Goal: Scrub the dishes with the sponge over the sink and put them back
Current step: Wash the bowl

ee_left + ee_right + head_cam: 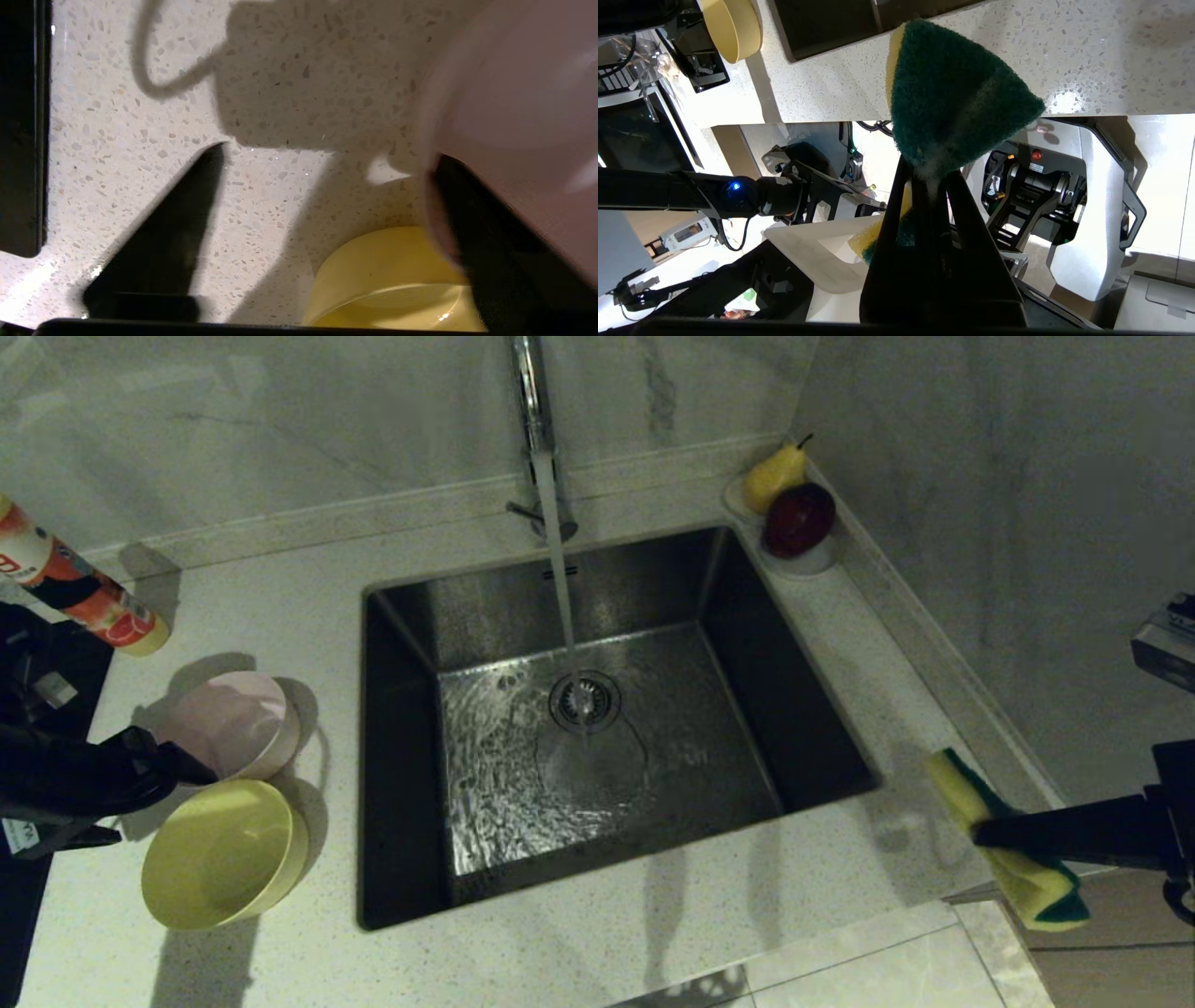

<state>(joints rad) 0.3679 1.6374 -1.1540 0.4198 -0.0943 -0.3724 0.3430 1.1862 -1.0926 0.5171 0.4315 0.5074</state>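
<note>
Head view: water runs from the faucet (pixel 534 401) into the sink (pixel 597 728), landing at the drain strainer (pixel 584 700). On the counter (pixel 653 933) left of the basin stand the pink bowl (pixel 233 723) and, nearer the robot, the yellow bowl (pixel 224 854), both tilted and just beside each other. The left gripper (pixel 163 770) reaches in from the left edge, its tip at the pink bowl's near rim, between the two bowls. An orange-labelled bottle (pixel 84 588) lies at the far left. A yellow pear (pixel 775 476) and a dark red apple (pixel 799 518) sit in a small white dish (pixel 810 560) at the sink's far right corner. The right gripper (pixel 980 831) hangs past the sink's near right corner, with the sponge (pixel 1013 845) in it. Left wrist view: jaws stand wide apart; one finger is over bare counter, the other finger (pixel 495 252) lies against the pink bowl's (pixel 514 102) wall, the yellow bowl (pixel 392 280) just beside it. Nothing is clamped; whether the bowl's rim sits between the jaws I cannot tell. Right wrist view: jaws pinched tight on the sponge (pixel 952 102), which is folded, green scouring face outward, over the counter edge.
</note>
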